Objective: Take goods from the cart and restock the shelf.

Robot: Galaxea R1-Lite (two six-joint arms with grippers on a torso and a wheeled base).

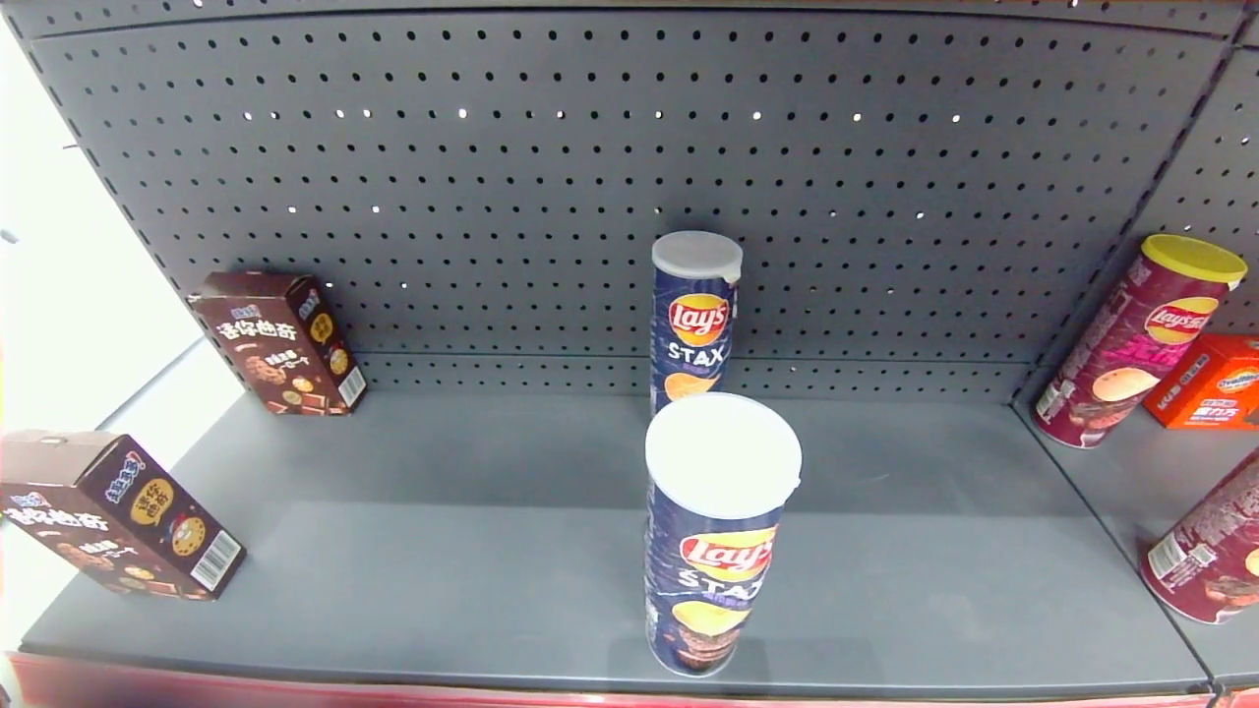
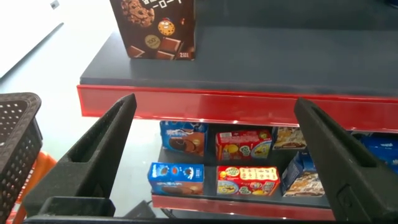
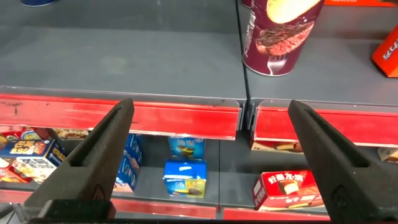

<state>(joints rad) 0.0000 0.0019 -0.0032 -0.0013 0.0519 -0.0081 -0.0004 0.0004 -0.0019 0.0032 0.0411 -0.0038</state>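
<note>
- Left wrist view: my left end effector [image 2: 214,101] is spread wide with nothing in it, just in front of the shelf [image 2: 280,56] and level with its red front edge.
- A black mesh basket [image 2: 17,140] sits near that end effector.
- My right end effector [image 3: 211,104] is also wide open and empty, at the same red edge.
- Small snack boxes [image 3: 185,177] sit on the lower shelf underneath.
- The front brown box [image 2: 155,28] stands on the shelf near the front left corner.
- The near maroon can [image 3: 277,37] is upright in the right-hand bay, close to the edge.
- The front blue chip can [image 1: 718,536] is upright mid-shelf near the front.
- The rear blue chip can [image 1: 693,320] is upright straight behind it, apart from it, by the pegboard [image 1: 492,147].
- The rear brown box [image 1: 280,339] is at back left.
- The far maroon can [image 1: 1141,339] and orange box [image 1: 1205,383] are at back right.
</note>
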